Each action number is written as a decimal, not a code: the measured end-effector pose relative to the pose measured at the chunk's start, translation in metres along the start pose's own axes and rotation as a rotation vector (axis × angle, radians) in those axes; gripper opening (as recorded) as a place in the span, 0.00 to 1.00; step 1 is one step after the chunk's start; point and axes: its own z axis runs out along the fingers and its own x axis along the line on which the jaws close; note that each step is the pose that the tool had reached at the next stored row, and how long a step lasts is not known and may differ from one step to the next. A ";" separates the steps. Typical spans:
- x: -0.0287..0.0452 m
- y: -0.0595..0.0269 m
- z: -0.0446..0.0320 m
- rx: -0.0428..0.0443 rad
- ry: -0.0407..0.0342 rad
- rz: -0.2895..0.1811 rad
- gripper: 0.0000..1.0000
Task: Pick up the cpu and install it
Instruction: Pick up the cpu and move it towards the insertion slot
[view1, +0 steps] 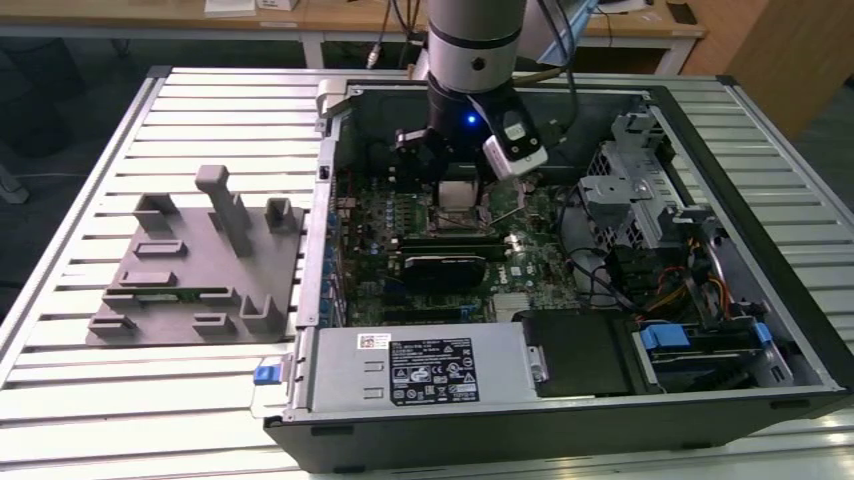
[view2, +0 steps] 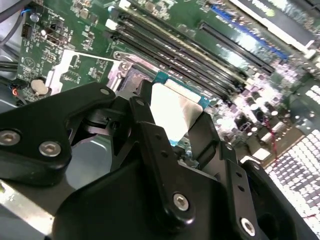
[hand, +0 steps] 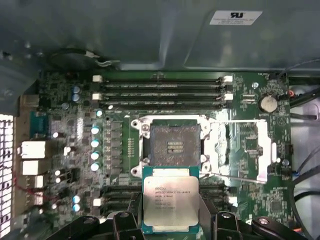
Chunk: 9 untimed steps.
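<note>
cpu (hand: 171, 199): pale metal lid facing the first wrist view, thin green rim showing. It is carried above the motherboard (hand: 60, 100) inside the open computer case (view1: 561, 440). Not seated; it hangs just short of the socket (hand: 175, 144), overlapping the socket's near edge in the first wrist view.

Gripper (hand: 171, 220): two black fingers (view2: 150, 135) pinch the cpu by opposite edges, lid and underside left free. Probably held this way so the contact face touches nothing and the chip is level for a flat drop-in.

Socket: bare, dark contact field exposed. Load plate (hand: 247, 150) is swung open to one side and lies over the board, so nothing covers the socket.

Memory slots (hand: 162, 92) run on both sides of the socket, the near bank partly under the chip.

Exterior view: arm upright over the case. Grey fixture tray (view1: 187, 270) sits on the slatted table (view1: 80, 400) to the exterior view's left, outside the case
</note>
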 end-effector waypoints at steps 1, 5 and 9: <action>-0.0014 0.0013 0.0011 0.0002 0.0004 0.000 0.54; -0.0064 0.0055 0.0052 0.0030 0.0020 0.000 0.54; -0.0097 0.0098 0.0090 0.0063 0.0032 0.000 0.54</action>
